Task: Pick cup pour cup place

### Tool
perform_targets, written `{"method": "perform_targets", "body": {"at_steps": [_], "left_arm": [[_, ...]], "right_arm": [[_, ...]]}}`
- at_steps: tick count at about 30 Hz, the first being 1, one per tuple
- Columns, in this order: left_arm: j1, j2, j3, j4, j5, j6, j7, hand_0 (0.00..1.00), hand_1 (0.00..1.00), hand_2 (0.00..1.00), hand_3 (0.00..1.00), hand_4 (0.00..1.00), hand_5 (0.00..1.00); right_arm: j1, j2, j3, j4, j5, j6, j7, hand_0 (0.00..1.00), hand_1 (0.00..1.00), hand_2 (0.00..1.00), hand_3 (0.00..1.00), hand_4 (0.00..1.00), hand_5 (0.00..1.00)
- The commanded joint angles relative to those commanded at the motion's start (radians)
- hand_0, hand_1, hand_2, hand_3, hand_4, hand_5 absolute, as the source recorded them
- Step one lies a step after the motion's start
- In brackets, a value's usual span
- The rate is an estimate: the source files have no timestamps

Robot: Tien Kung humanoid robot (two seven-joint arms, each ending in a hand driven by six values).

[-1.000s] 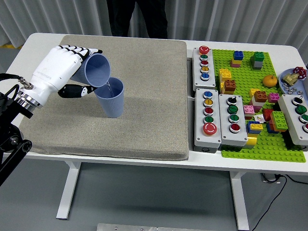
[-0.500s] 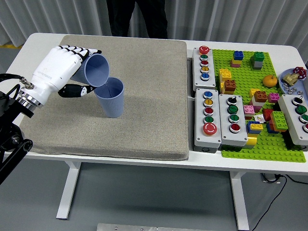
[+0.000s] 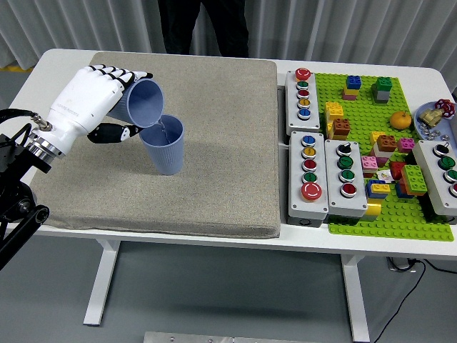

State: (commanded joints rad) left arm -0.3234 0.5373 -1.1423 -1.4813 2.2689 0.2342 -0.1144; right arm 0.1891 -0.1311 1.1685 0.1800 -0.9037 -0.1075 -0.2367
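My left hand (image 3: 107,103), white with black fingertips, is shut on a blue cup (image 3: 145,103) and holds it tipped on its side, mouth to the right and down. Its lip is just above the rim of a second blue ribbed cup (image 3: 163,145), which stands upright on the grey mat (image 3: 214,150). A thin stream of water falls from the tilted cup into the standing one. My right arm is not in view.
Grey button boxes (image 3: 303,91) (image 3: 308,178) (image 3: 345,179) stand right of the mat. A green baseplate (image 3: 421,221) with several toy bricks lies at the right. A person in dark clothes (image 3: 203,25) stands at the far side.
The held cup has stayed tipped over the standing cup. A trickle of water shows again at its lip. The hand has barely moved.
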Motion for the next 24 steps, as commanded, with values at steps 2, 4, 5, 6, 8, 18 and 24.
{"method": "perform_targets", "body": {"at_steps": [2, 4, 5, 6, 8, 18, 24], "left_arm": [[-0.004, 0.003, 0.005, 0.000, 0.000, 0.011, 0.003, 0.450, 0.502, 0.545, 0.566, 0.657, 0.005], [-0.007, 0.004, 0.009, 0.002, 0.000, 0.018, 0.007, 0.450, 0.502, 0.545, 0.566, 0.657, 0.005], [-0.008, 0.005, 0.010, 0.003, 0.000, 0.020, 0.009, 0.450, 0.502, 0.545, 0.566, 0.657, 0.005], [-0.010, 0.006, 0.011, 0.006, 0.000, 0.020, 0.010, 0.450, 0.502, 0.545, 0.566, 0.657, 0.005], [-0.012, 0.007, 0.011, 0.009, 0.000, 0.018, 0.010, 0.450, 0.501, 0.545, 0.565, 0.658, 0.011], [-0.023, 0.013, 0.034, 0.021, 0.000, 0.033, 0.014, 0.449, 0.500, 0.545, 0.565, 0.659, 0.013], [-0.024, 0.016, 0.031, 0.028, 0.000, 0.064, 0.023, 0.448, 0.500, 0.544, 0.565, 0.658, 0.016]], "right_arm": [[0.001, 0.000, 0.000, 0.000, 0.001, 0.000, 0.000, 0.745, 0.715, 0.736, 0.635, 0.188, 0.418], [0.001, 0.000, 0.000, 0.000, 0.001, 0.000, 0.000, 0.745, 0.715, 0.736, 0.635, 0.188, 0.418], [0.001, 0.000, 0.000, 0.000, 0.002, 0.000, 0.000, 0.745, 0.715, 0.736, 0.635, 0.188, 0.418], [0.001, 0.000, 0.000, 0.000, 0.002, 0.000, 0.000, 0.745, 0.715, 0.736, 0.635, 0.188, 0.418], [0.001, 0.000, -0.001, 0.000, 0.002, 0.000, 0.000, 0.745, 0.716, 0.737, 0.636, 0.189, 0.419], [0.002, -0.001, -0.002, 0.000, 0.004, -0.001, 0.001, 0.744, 0.716, 0.737, 0.636, 0.189, 0.419], [0.003, -0.001, -0.002, 0.000, 0.006, -0.001, 0.001, 0.745, 0.716, 0.737, 0.636, 0.189, 0.420]]}}
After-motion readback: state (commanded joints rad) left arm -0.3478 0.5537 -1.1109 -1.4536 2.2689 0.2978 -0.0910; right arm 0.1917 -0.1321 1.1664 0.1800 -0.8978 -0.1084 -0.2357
